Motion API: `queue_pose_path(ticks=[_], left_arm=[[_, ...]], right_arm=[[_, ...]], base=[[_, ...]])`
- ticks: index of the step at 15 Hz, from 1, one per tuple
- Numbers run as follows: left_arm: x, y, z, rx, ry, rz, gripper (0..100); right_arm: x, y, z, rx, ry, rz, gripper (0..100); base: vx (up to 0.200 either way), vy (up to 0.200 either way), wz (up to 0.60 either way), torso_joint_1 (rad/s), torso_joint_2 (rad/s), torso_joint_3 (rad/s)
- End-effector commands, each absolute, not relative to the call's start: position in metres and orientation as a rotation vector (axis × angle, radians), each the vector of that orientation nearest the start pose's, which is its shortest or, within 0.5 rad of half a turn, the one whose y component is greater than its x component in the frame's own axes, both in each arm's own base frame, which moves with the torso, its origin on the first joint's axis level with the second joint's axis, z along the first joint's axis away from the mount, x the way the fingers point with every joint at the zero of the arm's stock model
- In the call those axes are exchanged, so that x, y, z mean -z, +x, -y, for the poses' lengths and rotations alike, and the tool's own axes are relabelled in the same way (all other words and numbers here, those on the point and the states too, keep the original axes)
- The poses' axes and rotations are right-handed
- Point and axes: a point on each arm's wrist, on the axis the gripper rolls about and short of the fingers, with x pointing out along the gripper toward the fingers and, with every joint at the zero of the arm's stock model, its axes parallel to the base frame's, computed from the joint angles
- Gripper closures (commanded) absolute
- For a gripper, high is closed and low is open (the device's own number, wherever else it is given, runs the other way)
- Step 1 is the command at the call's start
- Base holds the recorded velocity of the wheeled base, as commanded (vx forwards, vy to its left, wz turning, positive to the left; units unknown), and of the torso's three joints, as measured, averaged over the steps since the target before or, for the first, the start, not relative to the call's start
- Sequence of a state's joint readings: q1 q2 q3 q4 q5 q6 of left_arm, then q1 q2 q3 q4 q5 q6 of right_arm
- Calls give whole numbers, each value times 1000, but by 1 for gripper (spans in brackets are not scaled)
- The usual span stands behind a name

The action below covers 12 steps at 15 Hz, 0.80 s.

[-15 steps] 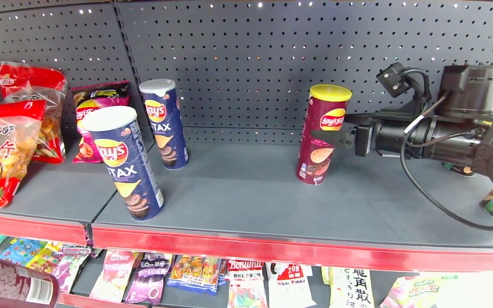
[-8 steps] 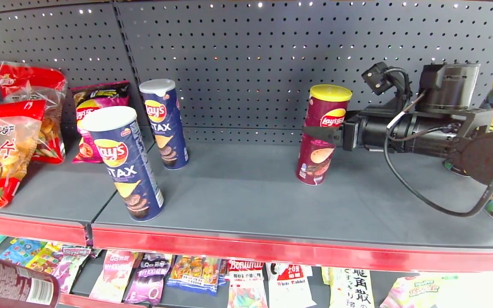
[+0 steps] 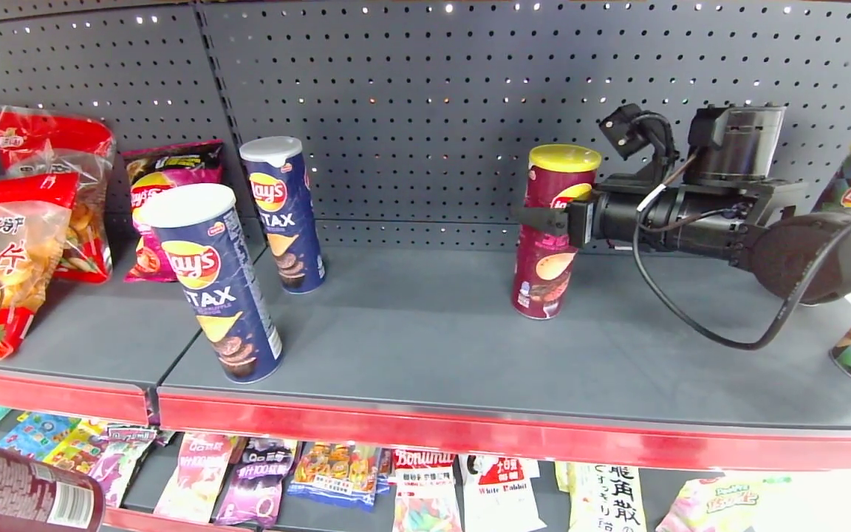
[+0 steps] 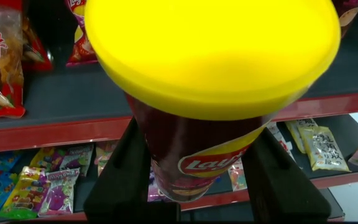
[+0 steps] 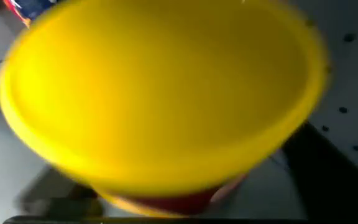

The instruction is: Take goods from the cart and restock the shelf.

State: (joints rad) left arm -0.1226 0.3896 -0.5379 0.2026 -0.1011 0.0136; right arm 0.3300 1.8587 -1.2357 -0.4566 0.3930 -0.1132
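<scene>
Left wrist view: left gripper [image 4: 204, 180] clamps a spare can [image 4: 210, 56], held out front of the shelf [image 3: 425, 355]. Farther in, right gripper [image 3: 547, 216] has its jaws open round the maroon can [image 3: 544, 277] standing on the shelf (starting to close, not yet gripped).

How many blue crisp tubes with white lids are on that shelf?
2. The front blue tube stands near the front edge of the shelf; the rear blue tube stands behind it, closer to the pegboard. Others may be hidden past the frame.

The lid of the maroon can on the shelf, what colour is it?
Yellow. The lid shows best in the head view.
</scene>
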Motion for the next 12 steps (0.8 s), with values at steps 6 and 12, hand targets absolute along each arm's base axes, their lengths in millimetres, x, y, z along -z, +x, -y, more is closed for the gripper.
queue_pose_path(ticks=[6,12], left_arm=[[-207,-13,1,224,14,-60,100],[-206,-14,1,224,15,-74,100]], right_arm=[[-237,336,-141,-630,-107,-123,100],[-252,275,-167,-324,-70,-115,100]], base=[[0,0,0,0,0,0],[0,0,0,0,0,0]])
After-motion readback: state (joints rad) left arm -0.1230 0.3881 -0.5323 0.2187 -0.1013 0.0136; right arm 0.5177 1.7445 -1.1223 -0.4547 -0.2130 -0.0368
